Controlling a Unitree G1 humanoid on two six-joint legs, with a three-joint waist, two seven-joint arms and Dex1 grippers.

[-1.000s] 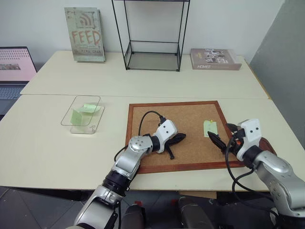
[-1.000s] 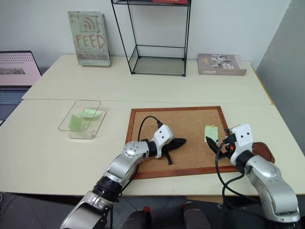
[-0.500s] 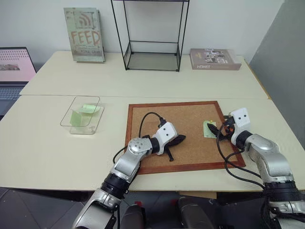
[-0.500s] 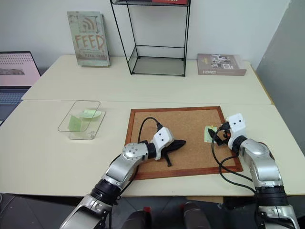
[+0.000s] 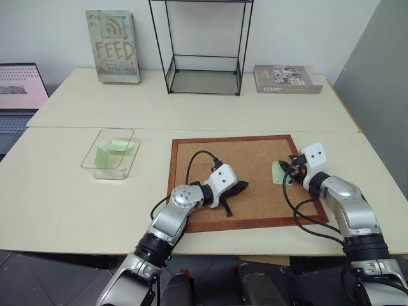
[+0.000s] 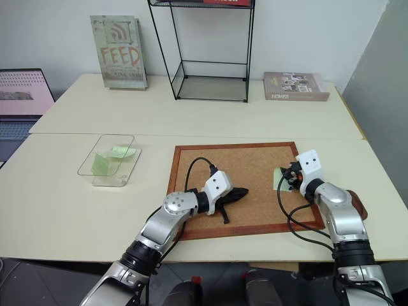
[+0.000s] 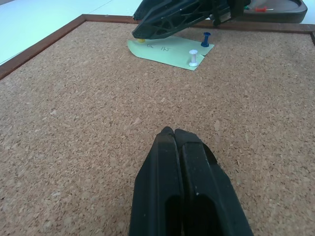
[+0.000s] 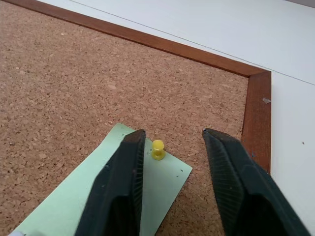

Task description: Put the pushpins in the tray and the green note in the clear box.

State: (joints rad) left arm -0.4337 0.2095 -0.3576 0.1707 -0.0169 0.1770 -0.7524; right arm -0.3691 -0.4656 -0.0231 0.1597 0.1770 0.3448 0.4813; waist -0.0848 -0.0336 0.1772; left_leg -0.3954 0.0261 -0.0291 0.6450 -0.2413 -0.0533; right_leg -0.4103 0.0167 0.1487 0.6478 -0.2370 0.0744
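Right wrist view puts my right pincer (image 8: 170, 189) over the far corner of the green note (image 8: 110, 191), fingers (image 8: 118, 187) spread with a yellow pushpin (image 8: 157, 149) standing between them, untouched. From the head, that note (image 5: 278, 171) lies pinned at about 3 o'clock on the corkboard (image 5: 245, 182), just inside its right frame, with my right pincer (image 5: 292, 172) directly above it. In the left wrist view a white pushpin (image 7: 194, 58) stands in the note's near corner and a blue pushpin in its right corner. My left pincer (image 7: 173, 133) is pressed together and empty, its tips resting near the centre of the corkboard, well apart from the note at its 3 o'clock. The tray (image 6: 358, 207) peeks out behind my right arm, off the corkboard's right edge. The clear box (image 5: 109, 153) sits on the cream surface (image 5: 70, 191) at the corkboard's 9 o'clock, holding green slips (image 5: 102, 157). Farther back stand a black wire rack (image 5: 203, 48) at 12 o'clock, an upright book (image 5: 113, 46) at 11, a flat book (image 5: 287, 79) at 1, and a laptop (image 5: 19, 89) at 10.
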